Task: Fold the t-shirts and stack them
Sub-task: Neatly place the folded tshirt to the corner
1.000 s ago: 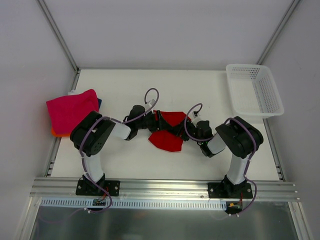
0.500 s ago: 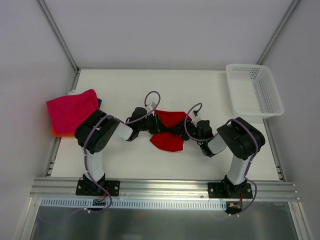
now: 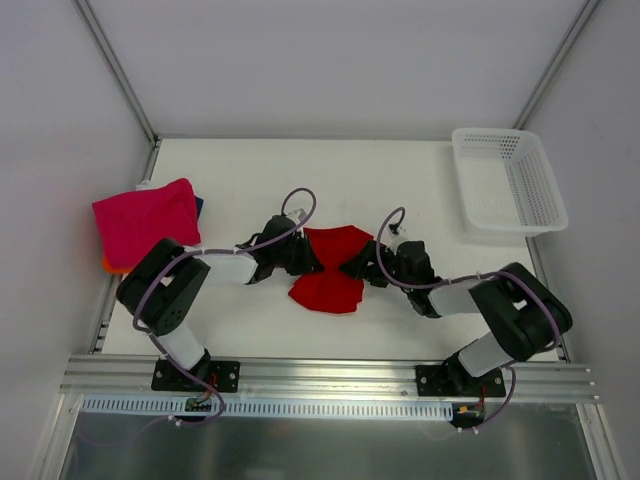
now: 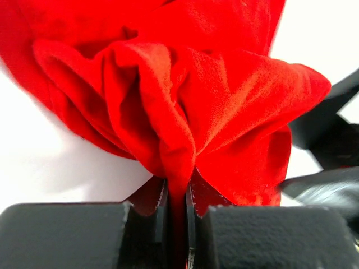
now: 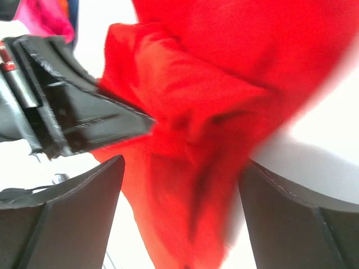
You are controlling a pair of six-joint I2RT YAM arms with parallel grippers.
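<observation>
Red cloth lies bunched at the middle of the white table: the red t-shirt, crumpled between the two grippers. The left arm lies low, its elbow out at 8 o'clock and its forearm stretched flat to the shirt's 9 o'clock edge. The left gripper is clenched on a pinched fold of the shirt; its wrist view shows the fabric squeezed thin between the two fingers and billowing above them. The right arm mirrors it, elbow down at 4 o'clock and forearm reaching to the shirt's 3 o'clock side. The right gripper has its fingers spread wide, with red cloth lying loose in the gap. At the table's 9 o'clock edge is a pile of folded shirts: the magenta-pink shirt on top, with slivers of the orange shirt and the blue shirt showing beneath. A white mesh basket sits at 2 o'clock, well apart from both arms.
</observation>
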